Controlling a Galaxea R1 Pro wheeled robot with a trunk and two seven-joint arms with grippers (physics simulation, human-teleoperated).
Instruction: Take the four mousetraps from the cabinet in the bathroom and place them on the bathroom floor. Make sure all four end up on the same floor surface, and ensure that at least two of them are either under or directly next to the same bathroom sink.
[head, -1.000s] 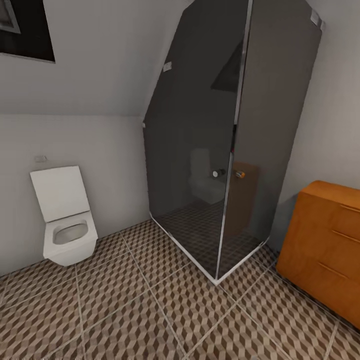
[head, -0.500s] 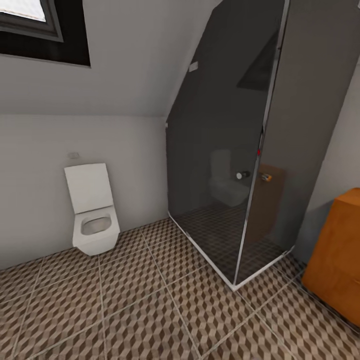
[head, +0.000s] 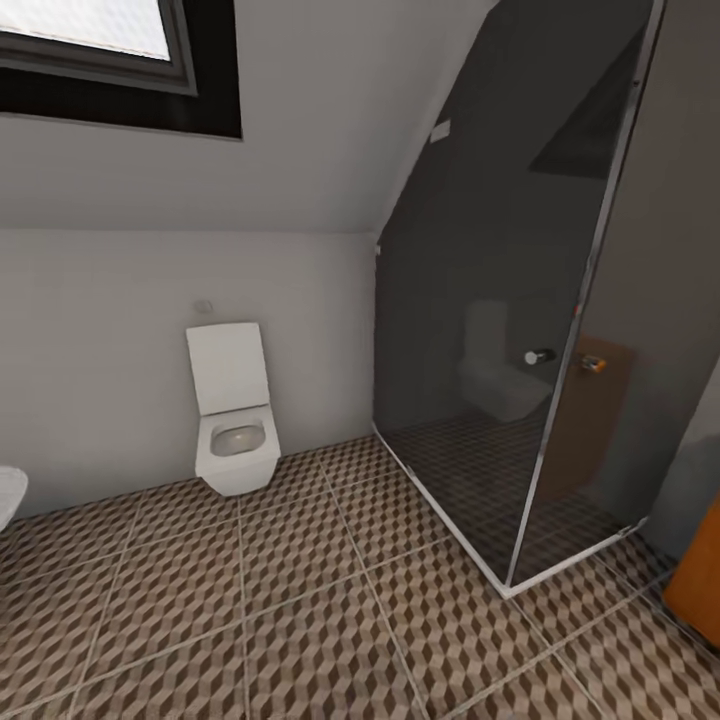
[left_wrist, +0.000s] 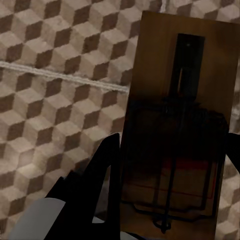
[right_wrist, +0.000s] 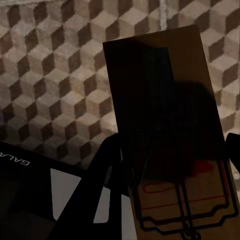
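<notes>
Mousetrap (left_wrist: 177, 135) gripped in my left claw (left_wrist: 170, 160), second mousetrap (right_wrist: 170, 135) in right claw (right_wrist: 172, 160), both above floor (head: 300, 600). Cabinet (head: 700, 590) lower right of head view. Traps look light, stiff; I'd hold board edges, avoid spring wire.

Left gripper (left_wrist: 170, 150) clamped on a mousetrap (left_wrist: 180, 130), dark fingers (left_wrist: 107, 165) flanking its sides. Right gripper (right_wrist: 172, 150) likewise, apparently pinching another mousetrap (right_wrist: 165, 115).
</notes>
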